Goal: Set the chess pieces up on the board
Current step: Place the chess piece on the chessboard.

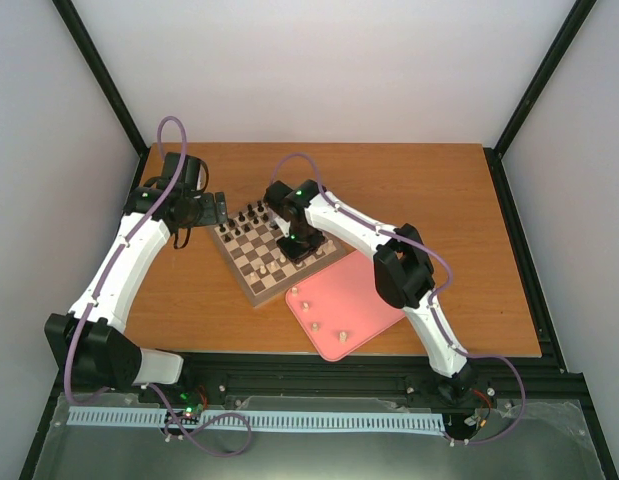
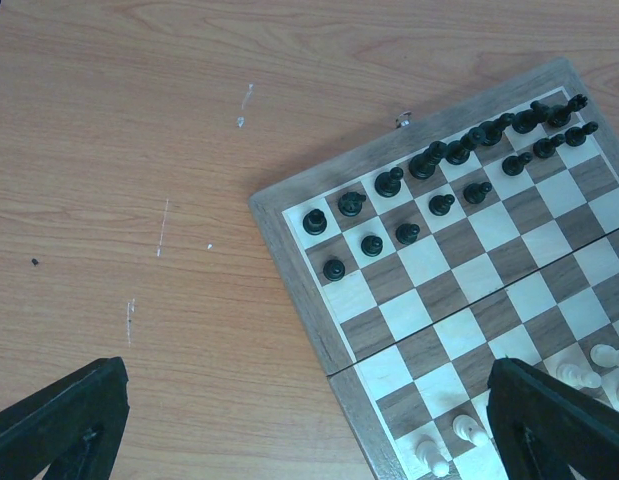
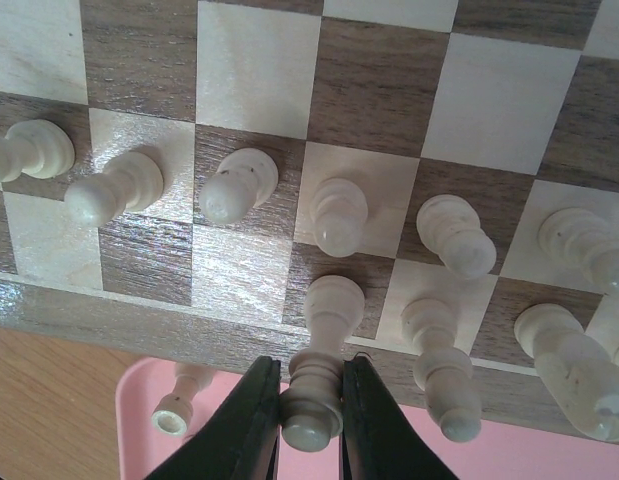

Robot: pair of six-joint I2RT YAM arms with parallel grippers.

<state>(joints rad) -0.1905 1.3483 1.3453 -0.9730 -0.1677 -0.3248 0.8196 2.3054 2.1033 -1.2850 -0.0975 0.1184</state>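
The board (image 1: 251,283) lies mid-table, dark pieces along its far side. Several cream chess pieces stand on its near rows (image 3: 237,185), and four lie on the pink tray (image 1: 314,326). My right gripper (image 1: 294,250) is over the board's near right edge, shut on a cream piece (image 3: 319,385) whose base rests on a dark back-row square. My left gripper (image 1: 211,212) hovers past the board's far left corner, open and empty. The left wrist view shows the board (image 2: 319,330) with dark pieces (image 2: 389,182) and a few cream ones (image 2: 471,433).
The pink tray (image 1: 364,300) lies against the board's near right side. One cream piece (image 3: 181,400) on it shows in the right wrist view. Bare wooden table (image 2: 139,200) lies left of the board. Black frame posts stand at the table's back corners.
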